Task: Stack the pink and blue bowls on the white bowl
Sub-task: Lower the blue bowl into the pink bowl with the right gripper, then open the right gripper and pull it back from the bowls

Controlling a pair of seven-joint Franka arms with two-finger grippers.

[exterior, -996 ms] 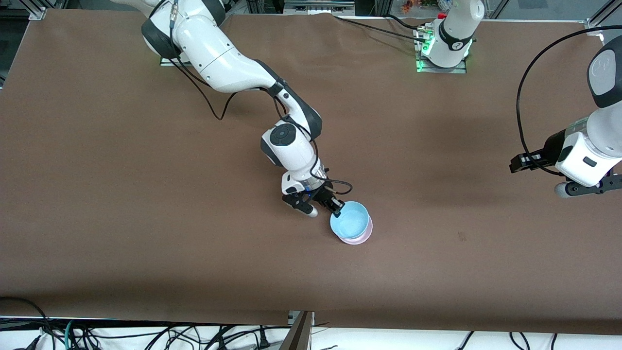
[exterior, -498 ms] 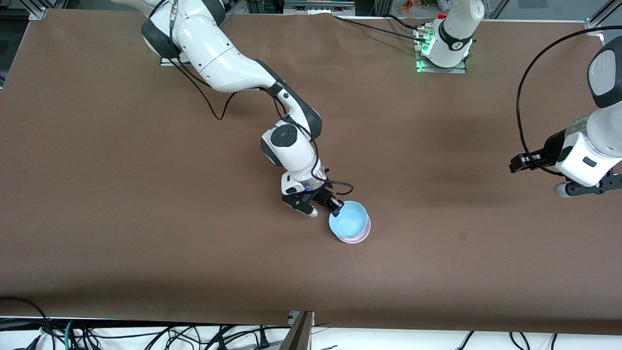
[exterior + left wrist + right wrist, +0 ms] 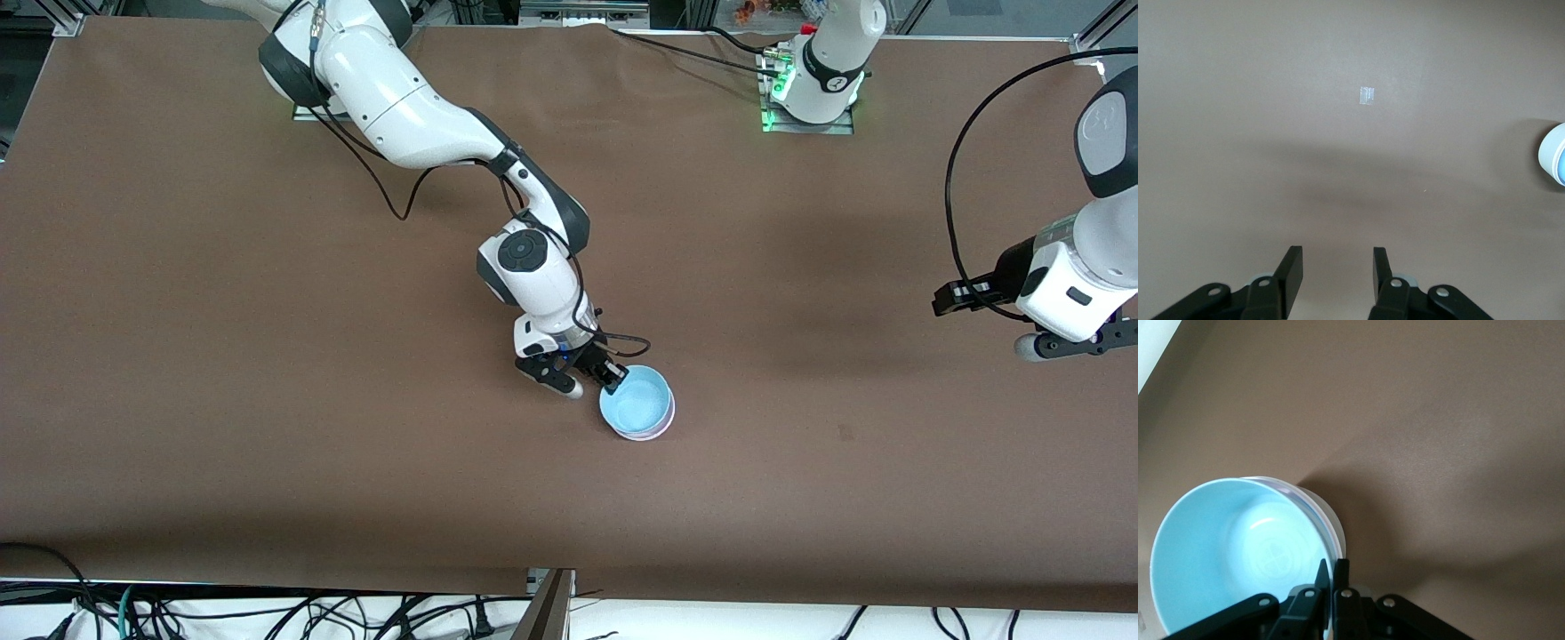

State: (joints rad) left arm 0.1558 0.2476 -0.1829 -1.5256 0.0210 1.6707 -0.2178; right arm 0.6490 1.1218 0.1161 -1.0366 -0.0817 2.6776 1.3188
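Bowls sit in one nest near the middle of the brown table (image 3: 267, 356), and you can read everything else from that stack. You see the blue bowl (image 3: 635, 408) on top, its inside facing up. A thin pale pink rim, the pink bowl (image 3: 667, 425), shows just under it on the side nearer the front camera. In the right wrist view a whitish wall, the white bowl (image 3: 1331, 520), curves under those rims, though you cannot tell there where pink ends and white begins.

Your right gripper (image 3: 615, 382) is at the stack's edge on the side toward the right arm's base. Its two fingers (image 3: 1320, 577) are clenched together on the blue bowl's rim, one inside the bowl and one outside. The right arm reaches down to the stack from its base at the top of the front view. You cannot tell from these views whether the blue bowl is fully seated or a little raised.

Your left gripper (image 3: 1335, 267) waits well apart from the stack, over bare table toward the left arm's end. Its fingers stand parted with nothing between them. In the left wrist view a small pale scrap of tape (image 3: 1367, 96) lies on the table below it, and the stack's rim shows at that view's edge.
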